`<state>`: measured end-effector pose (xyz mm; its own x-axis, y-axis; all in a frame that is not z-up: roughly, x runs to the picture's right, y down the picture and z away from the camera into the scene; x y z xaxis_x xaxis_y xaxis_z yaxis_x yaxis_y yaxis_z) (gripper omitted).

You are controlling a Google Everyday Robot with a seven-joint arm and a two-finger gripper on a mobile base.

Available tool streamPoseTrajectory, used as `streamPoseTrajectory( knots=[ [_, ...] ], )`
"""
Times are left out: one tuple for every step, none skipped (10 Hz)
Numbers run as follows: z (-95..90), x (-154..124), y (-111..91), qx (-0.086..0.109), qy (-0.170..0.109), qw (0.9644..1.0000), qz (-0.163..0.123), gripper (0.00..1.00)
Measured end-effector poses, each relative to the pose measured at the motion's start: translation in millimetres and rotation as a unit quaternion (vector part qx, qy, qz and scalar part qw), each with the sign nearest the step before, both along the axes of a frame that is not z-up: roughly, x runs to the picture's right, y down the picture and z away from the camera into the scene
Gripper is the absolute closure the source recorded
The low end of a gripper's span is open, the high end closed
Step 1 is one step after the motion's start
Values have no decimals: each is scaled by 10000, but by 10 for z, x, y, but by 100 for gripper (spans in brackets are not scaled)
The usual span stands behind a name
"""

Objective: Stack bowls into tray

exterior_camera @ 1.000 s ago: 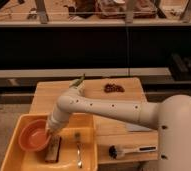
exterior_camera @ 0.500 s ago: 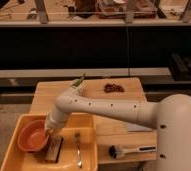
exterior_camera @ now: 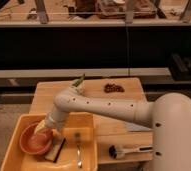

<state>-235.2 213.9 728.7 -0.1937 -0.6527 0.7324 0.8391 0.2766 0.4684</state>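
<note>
The orange-red bowl (exterior_camera: 33, 140) sits inside the yellow tray (exterior_camera: 86, 125), at its left side. My white arm reaches from the right down into the tray. My gripper (exterior_camera: 45, 131) is at the bowl's right rim, low over it. A fork (exterior_camera: 78, 150) and a dark rectangular block (exterior_camera: 55, 149) lie in the tray to the right of the bowl.
The tray stands at the front left of a wooden table (exterior_camera: 114, 107). A green leafy item (exterior_camera: 79, 81) and a dark reddish pile (exterior_camera: 114, 88) lie at the table's back. A white-handled utensil (exterior_camera: 126, 149) lies at the front right. A dark counter runs behind.
The gripper has stayed almost still at the bowl's rim. The bowl stays in the tray.
</note>
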Motion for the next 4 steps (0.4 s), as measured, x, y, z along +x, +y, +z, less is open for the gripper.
streamPoseTrajectory(
  knots=[
    [-19,22,-43,39,23,10000,33,20],
    [-58,47,-135,86,76,9999,62,20],
    [-124,63,-286,168,163,9997,74,20],
    [-158,72,-388,233,228,9994,99,20]
  ],
)
